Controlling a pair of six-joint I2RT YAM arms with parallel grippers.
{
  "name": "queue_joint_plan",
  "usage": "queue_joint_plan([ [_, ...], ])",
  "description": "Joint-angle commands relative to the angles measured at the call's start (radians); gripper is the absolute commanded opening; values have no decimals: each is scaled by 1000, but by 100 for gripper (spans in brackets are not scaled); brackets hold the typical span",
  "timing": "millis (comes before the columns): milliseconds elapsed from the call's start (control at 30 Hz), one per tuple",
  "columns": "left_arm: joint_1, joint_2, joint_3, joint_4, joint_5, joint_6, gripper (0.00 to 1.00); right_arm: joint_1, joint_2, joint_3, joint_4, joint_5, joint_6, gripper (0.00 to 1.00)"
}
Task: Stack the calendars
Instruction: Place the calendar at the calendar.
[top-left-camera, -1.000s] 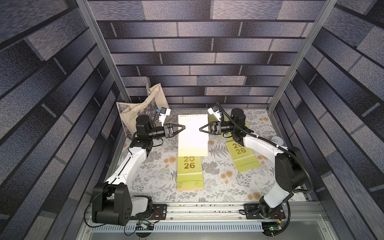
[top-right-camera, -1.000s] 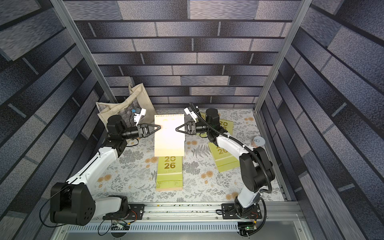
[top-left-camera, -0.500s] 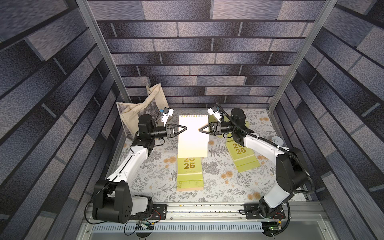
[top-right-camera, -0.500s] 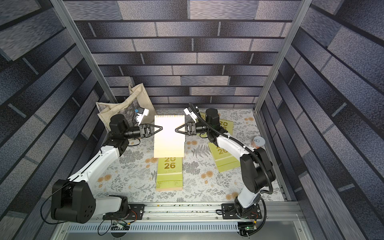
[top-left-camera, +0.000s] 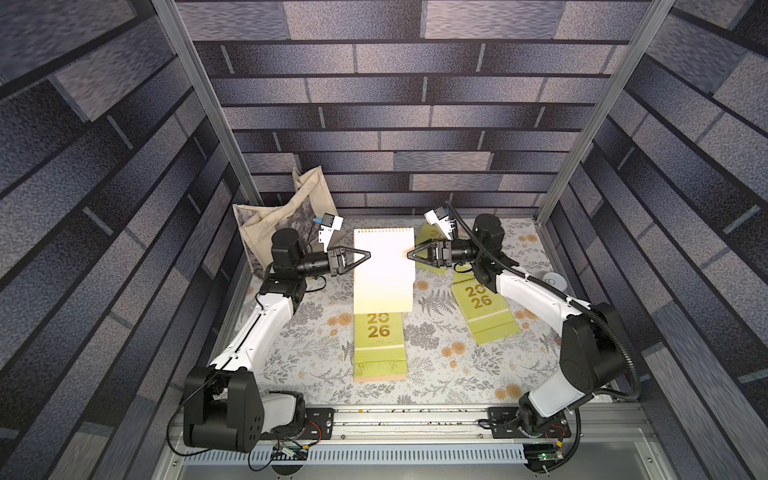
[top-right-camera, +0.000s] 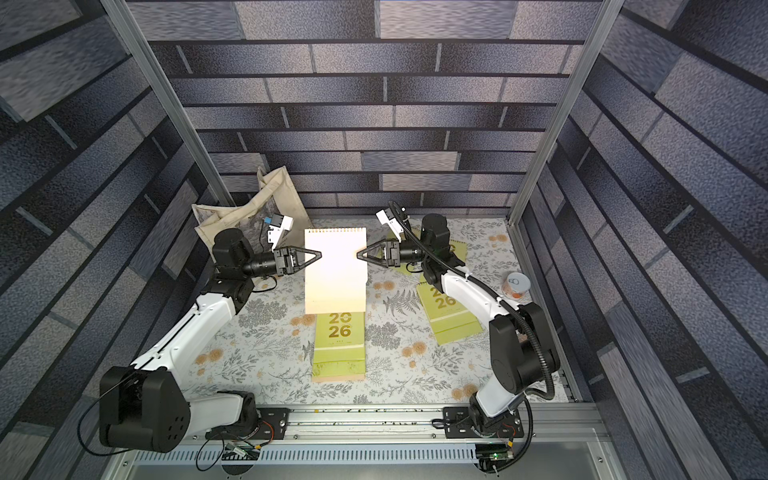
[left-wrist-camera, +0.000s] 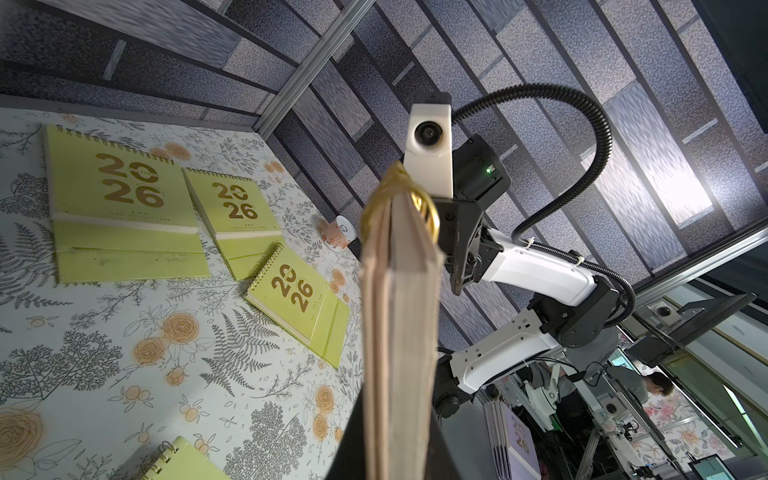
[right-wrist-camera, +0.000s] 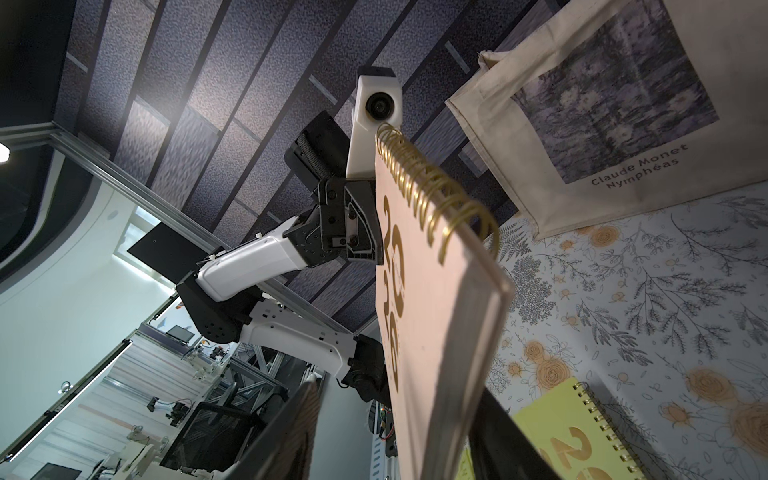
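Floral tabletop (top-left-camera: 316, 365): four green calendars (left-wrist-camera: 120, 199) flat; one peach calendar (top-left-camera: 384, 270) aloft, left claw (top-left-camera: 368, 254) clamping it, right claw (top-left-camera: 409, 254) parted astride.

Left arm (top-left-camera: 257, 328) runs from its near-edge base up and inward, wrist turned so left claw (top-left-camera: 368, 254) points sideways at the right one. Jaws clamped on left edge of the raised calendar (top-left-camera: 384, 270); in the left wrist view the fingers (left-wrist-camera: 348, 457) press its pages from both sides. Right arm (top-left-camera: 536, 291) mirrors it: elbow bent above its base, forearm angled inward, right claw (top-left-camera: 409, 254) horizontal, tip at the calendar's right edge. Jaws there stand apart, straddling that edge; in the right wrist view one finger (right-wrist-camera: 291, 436) sits clear of the cover. Both claws level with each other, tip facing tip, both lifted, wrists roughly straight behind them.
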Motion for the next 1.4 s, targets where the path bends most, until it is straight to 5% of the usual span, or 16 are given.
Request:
queue_joint_plan([
  [0,-14,-28,8,55,14,12,0,26,21,14,39,0,0,42],
  [333,-19,-37,-7,33,2,31,0,41,15,-3,62,26,15,0],
  [400,-15,-40,-10,20,0,37,9,41,6,-15,65,30,17,0],
  [467,1,-46,-6,-21,-14,55,32,45,-4,-35,60,36,25,0],
  [700,144,-94,7,-148,-82,82,68,81,-39,-166,8,98,45,0],
  [967,186,-95,32,-270,-73,135,97,139,-44,-284,-44,243,139,0],
  [1367,191,-107,-14,-216,-62,108,100,211,71,-263,-264,318,72,0],
])
